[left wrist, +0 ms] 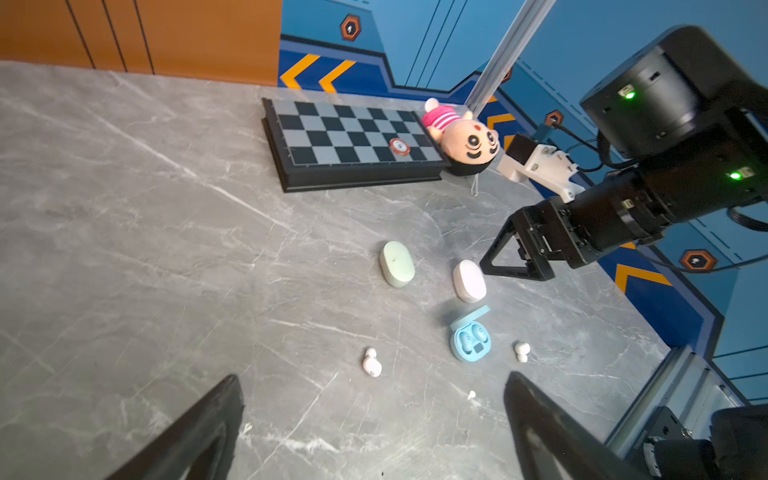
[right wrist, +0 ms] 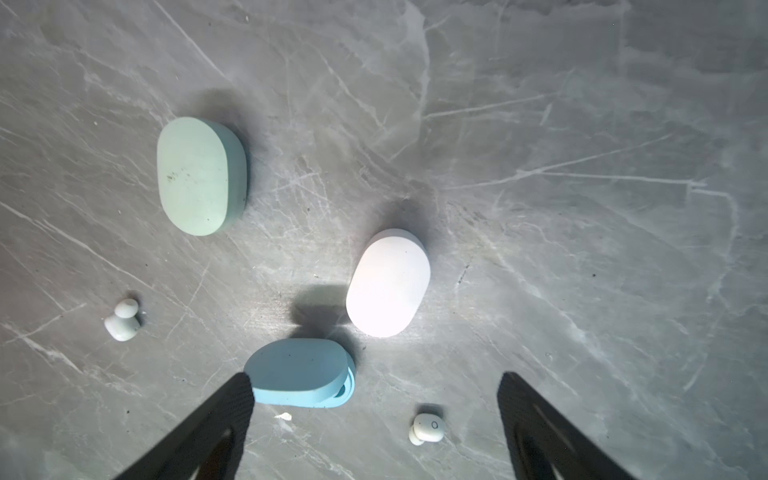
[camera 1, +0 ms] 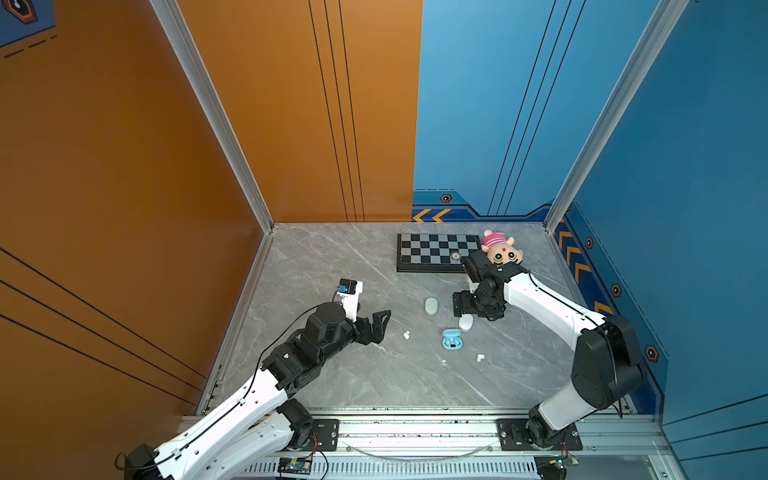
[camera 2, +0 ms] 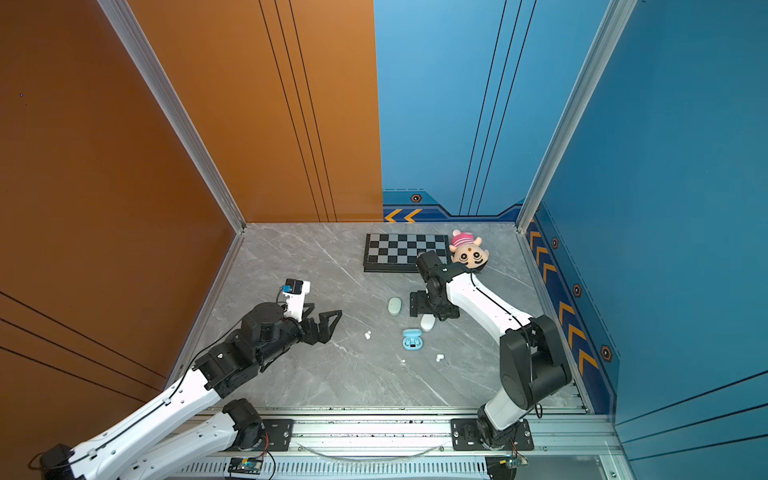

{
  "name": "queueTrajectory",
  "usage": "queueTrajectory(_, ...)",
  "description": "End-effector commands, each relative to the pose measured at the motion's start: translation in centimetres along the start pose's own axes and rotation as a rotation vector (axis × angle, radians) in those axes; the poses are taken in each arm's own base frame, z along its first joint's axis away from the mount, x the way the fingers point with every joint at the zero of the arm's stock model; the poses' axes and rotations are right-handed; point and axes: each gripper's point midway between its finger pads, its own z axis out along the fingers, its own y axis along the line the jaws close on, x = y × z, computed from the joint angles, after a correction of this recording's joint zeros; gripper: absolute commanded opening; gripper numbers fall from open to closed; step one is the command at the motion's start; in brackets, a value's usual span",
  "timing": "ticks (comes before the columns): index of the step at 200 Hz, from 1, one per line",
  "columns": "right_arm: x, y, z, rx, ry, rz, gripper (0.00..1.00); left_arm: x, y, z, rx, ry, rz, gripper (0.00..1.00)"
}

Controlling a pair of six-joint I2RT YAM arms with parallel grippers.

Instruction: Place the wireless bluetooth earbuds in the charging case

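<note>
A pale blue charging case (camera 1: 451,337) (left wrist: 470,338) lies open on the grey table with two blue earbuds (left wrist: 472,333) seated in it. Beyond it lie a shut white case (camera 1: 466,322) (right wrist: 388,282) and a shut green case (camera 1: 431,306) (right wrist: 195,176). One white earbud (camera 1: 406,334) (left wrist: 371,363) lies loose left of the blue case, another white earbud (camera 1: 480,357) (right wrist: 426,428) to its right. My left gripper (camera 1: 380,322) (left wrist: 372,386) hovers open and empty left of them. Above the white case my right gripper (camera 1: 459,305) (right wrist: 375,380) stands open, holding nothing.
A chessboard (camera 1: 436,251) with a red-white chip (camera 1: 456,256) lies at the back, a plush doll (camera 1: 500,249) beside it. A tiny white fragment (left wrist: 471,395) lies near the blue case. Orange and blue walls close three sides.
</note>
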Motion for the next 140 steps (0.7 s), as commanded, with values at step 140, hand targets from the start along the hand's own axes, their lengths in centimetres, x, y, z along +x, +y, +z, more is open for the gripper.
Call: queueTrajectory(140,5.2,-0.7,2.2,0.109,0.134,-0.065,0.89,0.9,1.1,0.4,-0.018,0.055,-0.082,0.98)
